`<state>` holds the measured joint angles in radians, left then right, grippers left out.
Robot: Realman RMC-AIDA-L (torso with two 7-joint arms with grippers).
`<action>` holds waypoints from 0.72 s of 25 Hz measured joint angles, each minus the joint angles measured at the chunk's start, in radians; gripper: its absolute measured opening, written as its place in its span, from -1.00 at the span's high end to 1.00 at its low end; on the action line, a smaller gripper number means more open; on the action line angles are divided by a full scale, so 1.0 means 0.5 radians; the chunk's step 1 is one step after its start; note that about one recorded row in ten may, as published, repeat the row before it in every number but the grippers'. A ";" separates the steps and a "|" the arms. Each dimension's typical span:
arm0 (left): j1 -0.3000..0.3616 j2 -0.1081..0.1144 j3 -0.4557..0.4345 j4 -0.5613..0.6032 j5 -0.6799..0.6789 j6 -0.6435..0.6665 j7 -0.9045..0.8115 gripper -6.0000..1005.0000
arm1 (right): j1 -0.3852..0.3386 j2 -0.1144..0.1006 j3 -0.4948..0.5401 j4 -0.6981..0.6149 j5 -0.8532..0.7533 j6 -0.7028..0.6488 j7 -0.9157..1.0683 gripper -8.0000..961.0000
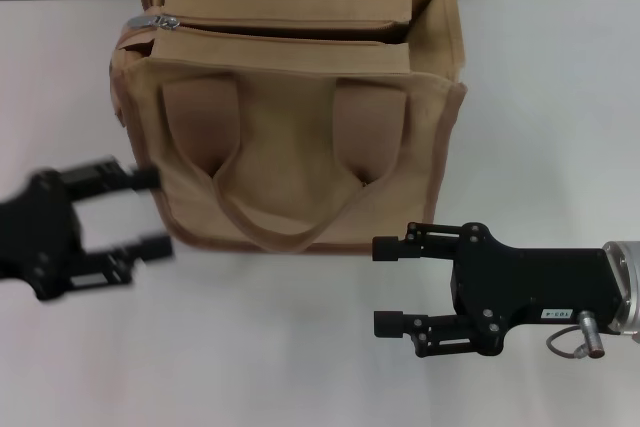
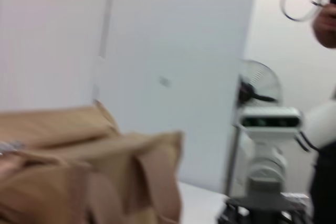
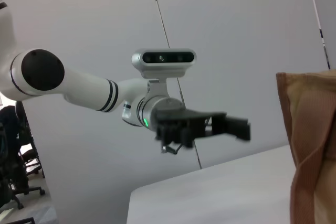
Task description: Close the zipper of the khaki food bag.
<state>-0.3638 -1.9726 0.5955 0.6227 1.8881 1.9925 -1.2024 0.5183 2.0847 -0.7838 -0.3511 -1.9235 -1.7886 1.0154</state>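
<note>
The khaki food bag (image 1: 300, 147) stands upright on the white table, a strap handle hanging down the front. Its zipper (image 1: 290, 35) runs along the top and looks open, with the silver pull tab (image 1: 166, 22) at the bag's left end. My left gripper (image 1: 150, 212) is open, low at the left, its fingertips just beside the bag's lower left corner. My right gripper (image 1: 388, 285) is open, low in front of the bag's right side, apart from it. The bag also shows in the left wrist view (image 2: 84, 171) and the right wrist view (image 3: 312, 145).
The white table (image 1: 550, 97) spreads around the bag, with a grey wall behind it. The right wrist view shows my left arm and its gripper (image 3: 231, 127) farther off. The left wrist view shows a fan (image 2: 260, 85) and my right arm's camera (image 2: 270, 119) beyond the table.
</note>
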 joint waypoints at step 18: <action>-0.002 0.083 -0.615 -0.238 -0.142 -0.308 0.116 -0.54 | -0.010 -0.003 0.000 -0.006 0.000 0.036 0.000 -0.58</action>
<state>-0.3649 -1.9309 0.2879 0.5037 1.8169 1.8386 -1.1443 0.5133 2.0833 -0.7839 -0.3541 -1.9235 -1.7707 1.0155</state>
